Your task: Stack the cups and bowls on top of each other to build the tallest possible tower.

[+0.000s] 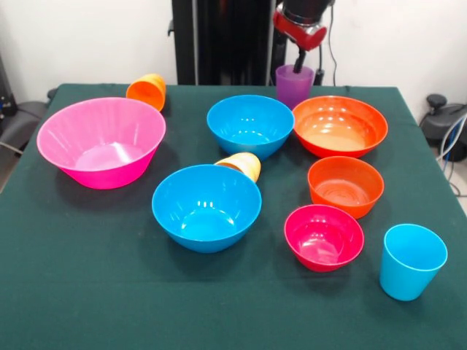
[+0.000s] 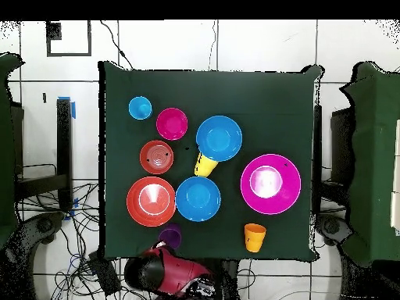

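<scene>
Hanging over the purple cup (image 1: pixel 294 85) at the table's robot-side edge, the gripper (image 1: pixel 299 62) has one finger inside it; I cannot tell its opening. A bad grasp may tip the cup against the wide orange-red bowl (image 1: pixel 340 125).

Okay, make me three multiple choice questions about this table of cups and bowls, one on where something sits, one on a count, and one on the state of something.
1. Where does the light blue cup stand in the front view?
A. near right corner
B. inside the pink bowl
C. far left corner

2. How many blue bowls are on the table?
A. one
B. two
C. four

3. How does the orange cup behind the pink bowl lie?
A. upright
B. upside down
C. on its side

Answers: 1 A, it stands alone right of the magenta bowl. 2 B, one far, one near. 3 C, its mouth faces sideways.
</scene>
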Tool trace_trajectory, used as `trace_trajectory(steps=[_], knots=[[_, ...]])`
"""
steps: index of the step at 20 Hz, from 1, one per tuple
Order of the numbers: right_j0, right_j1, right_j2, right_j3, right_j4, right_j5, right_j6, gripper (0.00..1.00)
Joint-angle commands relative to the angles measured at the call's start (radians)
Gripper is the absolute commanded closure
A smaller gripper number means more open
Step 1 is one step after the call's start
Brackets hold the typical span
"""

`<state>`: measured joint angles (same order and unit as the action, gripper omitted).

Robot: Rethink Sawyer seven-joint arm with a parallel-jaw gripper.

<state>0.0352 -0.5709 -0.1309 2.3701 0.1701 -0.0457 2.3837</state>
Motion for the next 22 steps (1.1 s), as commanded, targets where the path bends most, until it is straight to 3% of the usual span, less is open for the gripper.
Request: trace_trajectory(steps=[1, 15, 20, 21, 22], knots=[[-0.002, 0.199, 0.119, -0.076, 0.040, -0.212, 0.259, 0.00], [-0.027, 0.289, 0.149, -0.098, 0.045, -0.345, 0.249, 0.00], [0.032, 0.285, 0.098, -0.109, 0.081, -0.350, 0.219, 0.00], [0.049, 0.284, 0.084, -0.112, 0.090, -0.358, 0.213, 1.00], [0.066, 0.282, 0.060, -0.120, 0.094, -0.355, 0.188, 1.00]])
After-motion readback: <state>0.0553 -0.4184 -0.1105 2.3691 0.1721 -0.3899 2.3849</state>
